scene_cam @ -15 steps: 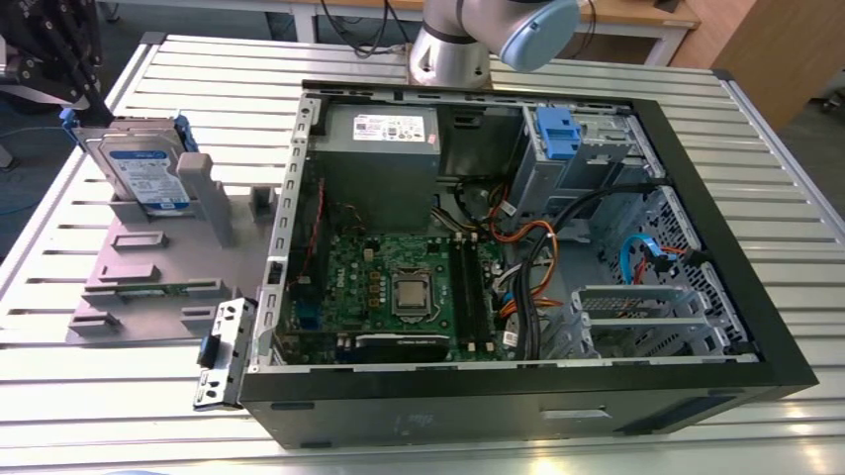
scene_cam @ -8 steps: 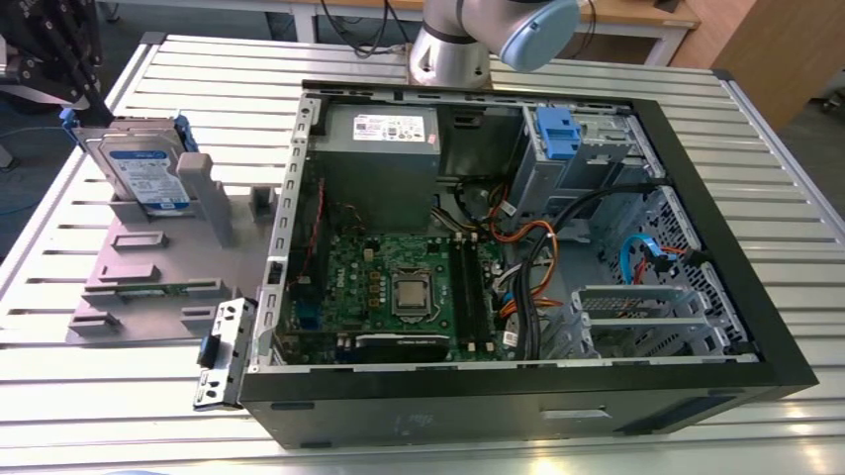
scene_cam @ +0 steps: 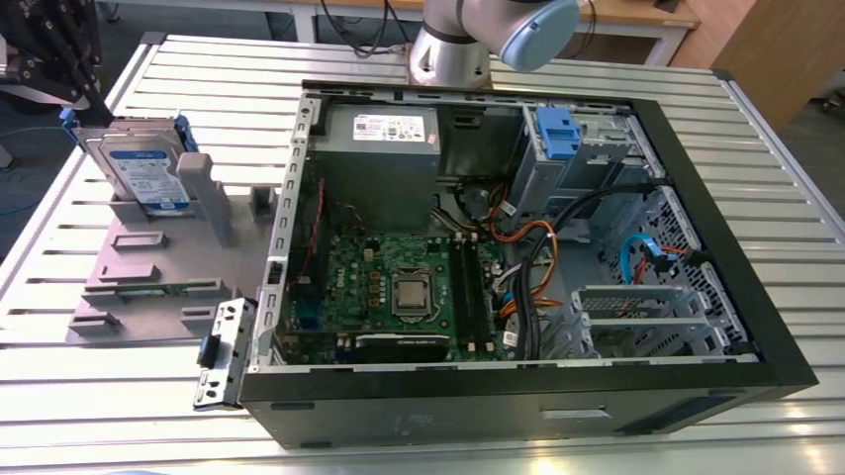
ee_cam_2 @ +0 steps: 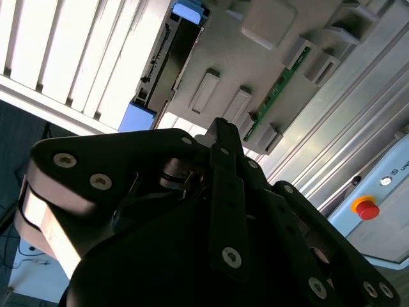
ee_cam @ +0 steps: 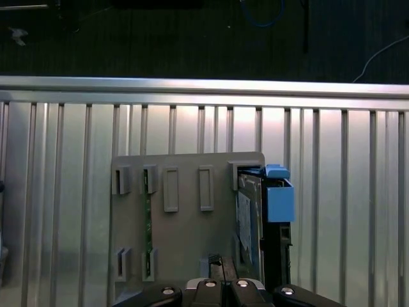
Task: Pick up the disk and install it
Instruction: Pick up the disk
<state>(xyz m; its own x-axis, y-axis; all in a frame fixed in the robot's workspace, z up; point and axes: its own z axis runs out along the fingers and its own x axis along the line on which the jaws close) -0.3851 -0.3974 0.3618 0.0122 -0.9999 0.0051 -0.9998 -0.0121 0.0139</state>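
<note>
Gripper (ee_cam_2: 221, 137) is shut on nothing; in the second wrist view its black housing blocks most of what lies under it, & in the first wrist view a strip of that housing (ee_cam: 220, 289) is cut off by the frame; in the exterior view it's a dark mass (scene_cam: 46, 49) clipped at the corner, at the exterior view's far left. Arm (scene_cam: 462, 45): base column & a blue-capped joint show behind the PC case (scene_cam: 528, 396), the rest runs out of frame.

Disk (scene_cam: 139, 168) stands on edge in the grey fixture plate (scene_cam: 145, 262), on the slatted table (scene_cam: 739, 119), to the exterior view's left of the open case; label faces the exterior cam, blue rails on its edges; one side is partly hidden by a grey upright (scene_cam: 205, 193) of the plate. In both wrist views the disk is seen edge-on, label hard to make out.

Gripper hangs over the plate, near the disk but apart from it. A red button (ee_cam_2: 365, 208) sits on a pale box past the table edge.
</note>
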